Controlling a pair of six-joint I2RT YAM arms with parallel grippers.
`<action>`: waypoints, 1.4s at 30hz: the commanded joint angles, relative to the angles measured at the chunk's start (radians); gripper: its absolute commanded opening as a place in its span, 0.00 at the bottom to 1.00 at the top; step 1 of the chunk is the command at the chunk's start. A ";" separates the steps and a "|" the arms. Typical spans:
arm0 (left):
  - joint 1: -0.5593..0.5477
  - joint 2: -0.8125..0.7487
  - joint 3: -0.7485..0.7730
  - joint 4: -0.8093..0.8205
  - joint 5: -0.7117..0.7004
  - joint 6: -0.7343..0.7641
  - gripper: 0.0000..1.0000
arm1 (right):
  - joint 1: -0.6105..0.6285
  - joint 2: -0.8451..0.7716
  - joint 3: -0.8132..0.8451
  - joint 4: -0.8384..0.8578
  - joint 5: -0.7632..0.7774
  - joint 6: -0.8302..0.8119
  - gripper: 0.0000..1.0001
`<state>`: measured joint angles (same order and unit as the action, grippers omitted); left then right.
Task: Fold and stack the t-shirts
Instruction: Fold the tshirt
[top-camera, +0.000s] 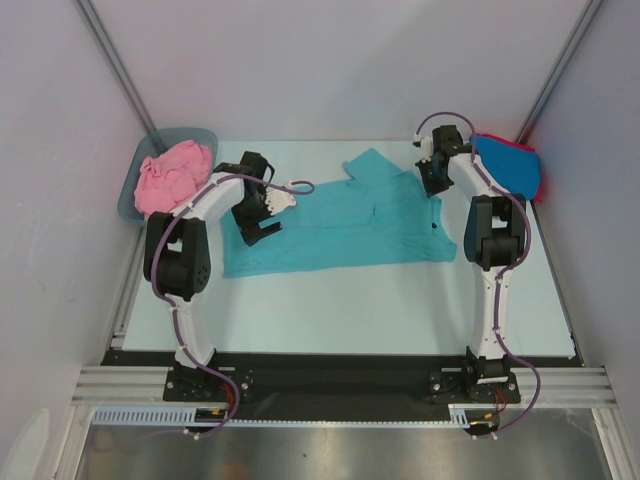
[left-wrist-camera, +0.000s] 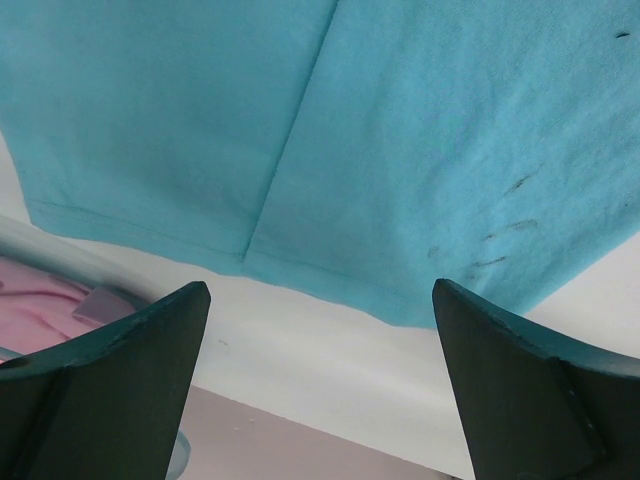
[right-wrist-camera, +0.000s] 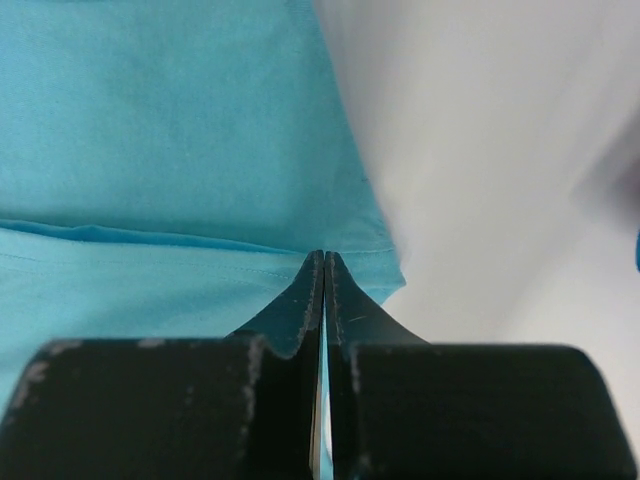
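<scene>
**Right gripper** (right-wrist-camera: 323, 258): the fingers (right-wrist-camera: 280, 320) are pressed flat together at a stitched edge of the teal t-shirt (right-wrist-camera: 180, 130), toward its far right side. A thin line of teal is seen in the seam between them, so the edge is judged to be pinched.

**Left gripper** (left-wrist-camera: 320, 290): the fingers (left-wrist-camera: 130, 380) are spread wide and nothing is held. They are poised just off the edge at the shirt's left end, and bare worktop is seen between the tips.

**Teal t-shirt:** it is laid out across the middle of the worktop (top-camera: 350, 310), mostly flat, with some rumpling toward the far edge.

**Step in hand:** this is judged to be the first fold of the teal shirt. One edge is taken and the other is not yet gripped.

**Next move:** the right fingers are expected to be opened and moved in over the shirt, while the left stay open. Once both edges are gripped, they can be carried over together without the cloth being dragged askew.

**Other shirts:** a pink t-shirt (top-camera: 168, 180) is bunched in a grey-blue tub (top-camera: 195, 133) at the far left corner. A bright blue t-shirt (top-camera: 505, 160) is laid over a red t-shirt (top-camera: 538, 185) at the far right, beside the right arm. The pink one is not folded; whether the other two are folded cannot be told.

**Surface and room:** the worktop is pale and matte, and is enclosed by plain light walls (top-camera: 300, 60) on three sides.
</scene>
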<state>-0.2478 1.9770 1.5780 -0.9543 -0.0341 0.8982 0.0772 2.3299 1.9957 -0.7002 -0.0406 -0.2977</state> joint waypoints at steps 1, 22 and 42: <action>-0.015 0.003 0.005 0.008 -0.004 -0.013 1.00 | 0.001 -0.046 0.038 0.051 0.041 -0.026 0.00; 0.143 0.109 0.396 0.117 -0.006 -0.501 1.00 | 0.006 -0.088 0.184 -0.022 0.053 -0.075 0.84; -0.053 -0.472 -0.450 0.463 -0.029 0.359 1.00 | 0.190 -0.518 -0.507 0.071 0.021 -0.649 0.65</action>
<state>-0.2897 1.6070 1.2064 -0.6647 0.0044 1.0187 0.2588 1.9598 1.5402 -0.7010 -0.0669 -0.8085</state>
